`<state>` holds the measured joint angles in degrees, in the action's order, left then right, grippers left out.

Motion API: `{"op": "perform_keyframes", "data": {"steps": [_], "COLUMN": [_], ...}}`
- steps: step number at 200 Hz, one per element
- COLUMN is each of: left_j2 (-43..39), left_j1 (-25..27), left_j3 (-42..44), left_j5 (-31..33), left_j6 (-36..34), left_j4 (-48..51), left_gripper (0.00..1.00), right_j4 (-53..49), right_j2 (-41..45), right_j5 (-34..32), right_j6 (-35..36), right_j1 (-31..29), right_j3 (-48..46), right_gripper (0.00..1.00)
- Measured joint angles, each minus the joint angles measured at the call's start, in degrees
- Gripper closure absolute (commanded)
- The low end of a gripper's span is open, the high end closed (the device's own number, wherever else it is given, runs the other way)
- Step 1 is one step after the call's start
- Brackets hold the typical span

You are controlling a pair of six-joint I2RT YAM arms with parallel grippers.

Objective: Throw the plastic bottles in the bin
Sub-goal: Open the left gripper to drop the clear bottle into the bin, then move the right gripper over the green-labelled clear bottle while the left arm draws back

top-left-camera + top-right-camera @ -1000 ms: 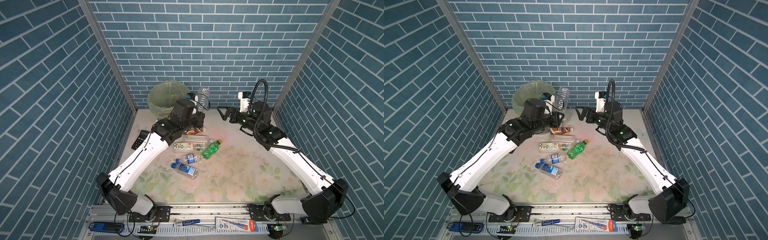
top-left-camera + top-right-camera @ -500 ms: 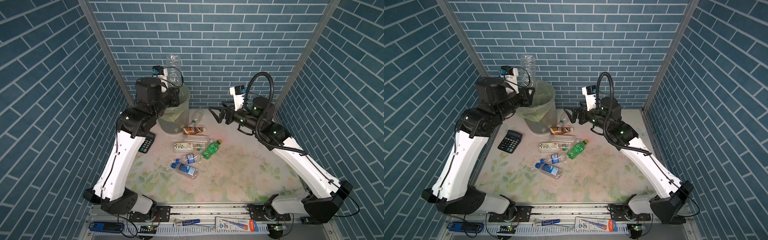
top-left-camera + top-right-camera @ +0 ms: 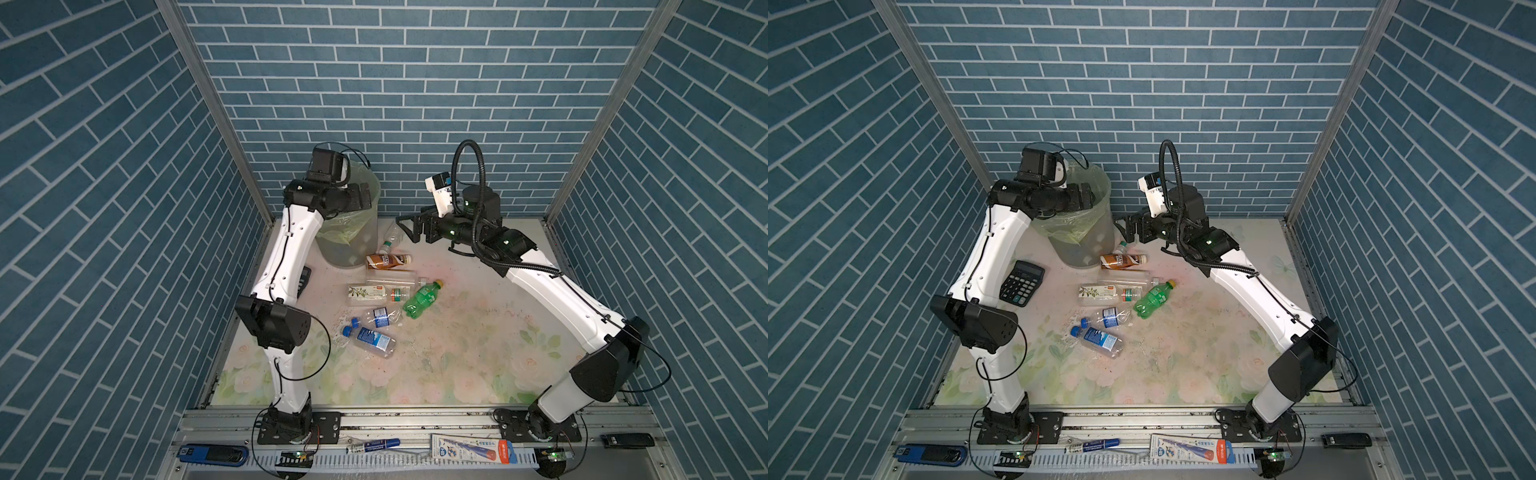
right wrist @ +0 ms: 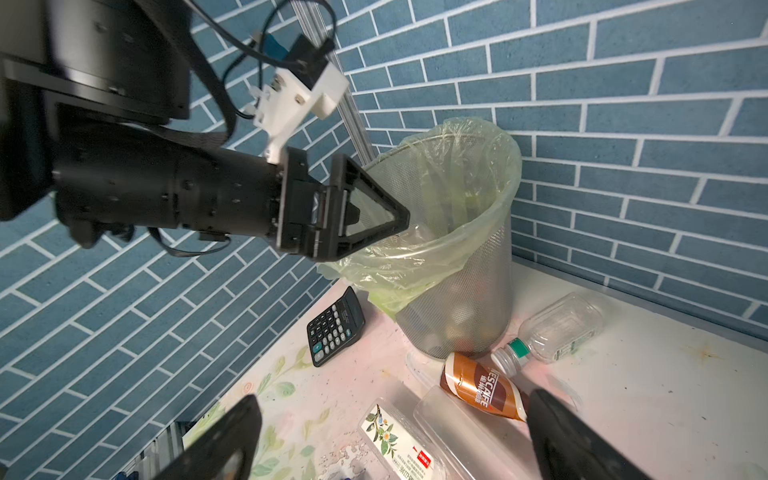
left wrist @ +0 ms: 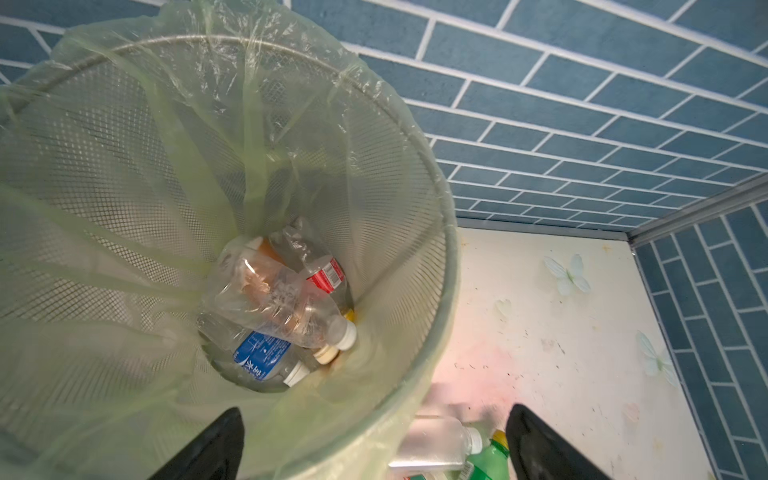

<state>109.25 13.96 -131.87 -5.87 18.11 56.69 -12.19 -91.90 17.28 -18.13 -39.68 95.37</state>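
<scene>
Left fingers [image 5: 208,449] hang open, empty, above the round grey mesh bin [image 5: 415,174], clear plastic bottles [image 5: 274,299] inside; right fingers [image 4: 573,440] open over more on the floral tabletop [image 4: 644,395]. Pulling away low could snag the green liner [image 5: 257,124], toppling it.

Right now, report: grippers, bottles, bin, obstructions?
Left gripper open above bin, empty. Right gripper open, empty. Bottles in bin; loose bottles on table. Calculator beside bin.

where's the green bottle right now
In both top views the green bottle lies on its side near the middle of the table, just right of the white-labelled bottle and in front of the bin.
</scene>
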Motion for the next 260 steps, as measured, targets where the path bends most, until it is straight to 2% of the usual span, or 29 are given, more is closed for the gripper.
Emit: {"op": "perform_keyframes", "data": {"steps": [39,88,125,168,214,260], "left_j2": [-9.42,-12.98,-17.2,-26.97,-36.57,-39.93], "left_j1": [-0.02,1.53,4.42,8.79,14.8,20.06], "left_j3": [2.95,10.27,21.7,34.64,50.16,64.28], "left_j5": [-1.05,-1.68,-1.79,-2.29,-2.16,-2.14], "left_j6": [0.04,0.07,0.59,2.58,5.27,9.57], "left_j4": [-3.78,-7.87,-11.43,-16.72,-22.8,-29.31], "left_gripper": [0.01,0.01,0.01,0.01,0.01,0.01], "right_j4": [0.24,0.35,0.02,-2.12,-6.38,-8.02], "right_j2": [0.0,0.04,0.87,2.1,1.16,-1.86], "right_j5": [0.11,0.09,-0.2,-1.27,-5.81,-9.44], "right_j6": [-0.15,-2.05,-2.19,-1.99,-3.08,-7.08], "right_j1": [0.42,2.84,4.72,5.35,6.12,6.69], "right_j3": [-0.04,-0.92,-5.66,-11.1,-13.88,-19.52], "right_gripper": [0.01,0.01,0.01,0.01,0.01,0.01]}}
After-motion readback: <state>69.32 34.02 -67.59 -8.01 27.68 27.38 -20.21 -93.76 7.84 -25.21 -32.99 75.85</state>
